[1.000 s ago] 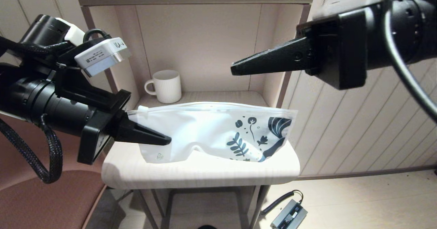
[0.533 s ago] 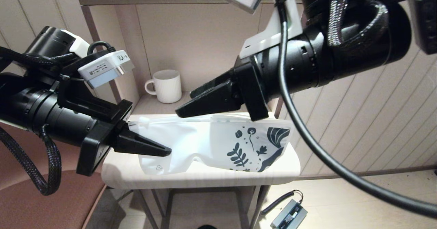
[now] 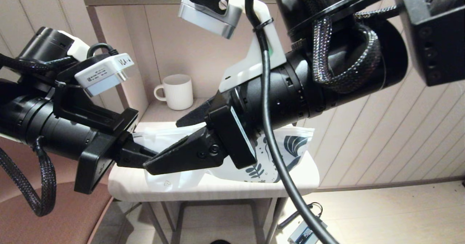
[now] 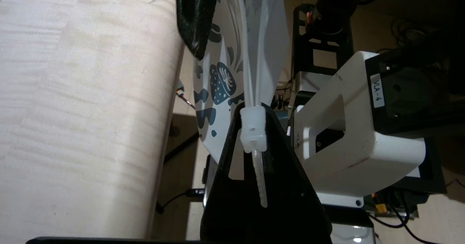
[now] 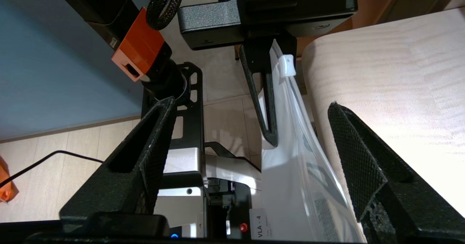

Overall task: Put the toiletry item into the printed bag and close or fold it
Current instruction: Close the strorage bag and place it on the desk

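The right gripper [image 5: 247,149] has swung down from up high, and its fingers are wide apart around the printed bag [image 3: 290,142]. At nine o'clock, the left gripper [image 3: 145,156] is pinched shut on the bag's slider end. The bag hangs in front of the small table [image 3: 218,187]. It looks ready for zipping. The tube is hidden, maybe inside.

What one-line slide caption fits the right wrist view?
Open right gripper straddles the printed bag, held at its slider end by the left gripper.
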`<state>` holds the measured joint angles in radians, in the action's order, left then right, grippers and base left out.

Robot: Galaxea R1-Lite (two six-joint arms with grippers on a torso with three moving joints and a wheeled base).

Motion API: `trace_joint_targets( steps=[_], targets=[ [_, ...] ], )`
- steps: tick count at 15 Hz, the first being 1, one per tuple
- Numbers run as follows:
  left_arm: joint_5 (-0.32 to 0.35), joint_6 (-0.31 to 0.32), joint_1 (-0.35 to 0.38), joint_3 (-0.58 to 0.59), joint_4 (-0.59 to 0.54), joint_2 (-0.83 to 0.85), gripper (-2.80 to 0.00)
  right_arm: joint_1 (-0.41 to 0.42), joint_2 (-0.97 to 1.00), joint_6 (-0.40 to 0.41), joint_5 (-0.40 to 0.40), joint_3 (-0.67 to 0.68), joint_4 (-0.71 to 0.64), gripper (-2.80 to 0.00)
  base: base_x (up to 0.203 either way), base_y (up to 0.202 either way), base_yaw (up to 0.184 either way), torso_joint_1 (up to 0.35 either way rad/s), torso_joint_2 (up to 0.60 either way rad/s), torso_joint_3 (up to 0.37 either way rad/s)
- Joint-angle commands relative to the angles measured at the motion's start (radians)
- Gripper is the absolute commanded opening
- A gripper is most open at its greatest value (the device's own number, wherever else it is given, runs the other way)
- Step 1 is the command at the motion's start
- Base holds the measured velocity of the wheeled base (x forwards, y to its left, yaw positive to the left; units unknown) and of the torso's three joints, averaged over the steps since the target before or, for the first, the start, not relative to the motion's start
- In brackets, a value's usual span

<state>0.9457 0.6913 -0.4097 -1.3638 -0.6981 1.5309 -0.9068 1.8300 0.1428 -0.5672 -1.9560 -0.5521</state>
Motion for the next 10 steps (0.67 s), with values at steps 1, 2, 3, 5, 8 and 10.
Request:
trace_joint_targets(
  steps=[1,2,3,5,8,10],
  targets=[
    [0.004,0.007,-0.036,-0.004,-0.004,0.005,-2.8,-0.003,0.002,0.001,-0.003,0.0,0.0,0.0,0.0,0.0,0.0,0.0,0.0,0.0],
    [0.002,0.006,-0.045,-0.006,-0.003,0.011,-2.8,-0.006,0.002,0.001,-0.003,0.0,0.004,0.0,0.0,0.0,0.0,0.0,0.0,0.0],
    [0.0,0.005,-0.057,-0.008,-0.003,0.016,-2.8,-0.014,0.002,0.001,-0.002,0.0,0.006,0.0,0.0,0.0,0.0,0.0,0.0,0.0],
    [-0.001,0.005,-0.058,-0.006,-0.004,0.016,-2.8,-0.017,0.009,0.001,-0.002,0.0,0.009,0.0,0.0,0.0,0.0,0.0,0.0,0.0],
    [-0.001,0.005,-0.058,-0.001,-0.004,0.015,-2.8,-0.018,0.025,0.001,0.009,-0.001,0.023,0.0,0.0,0.0,0.0,0.0,0.0,0.0],
    [-0.002,0.007,-0.058,0.002,-0.003,0.017,-2.8,-0.018,0.032,0.001,0.012,-0.001,0.021,0.0,0.0,0.0,0.0,0.0,0.0,0.0]
  ],
)
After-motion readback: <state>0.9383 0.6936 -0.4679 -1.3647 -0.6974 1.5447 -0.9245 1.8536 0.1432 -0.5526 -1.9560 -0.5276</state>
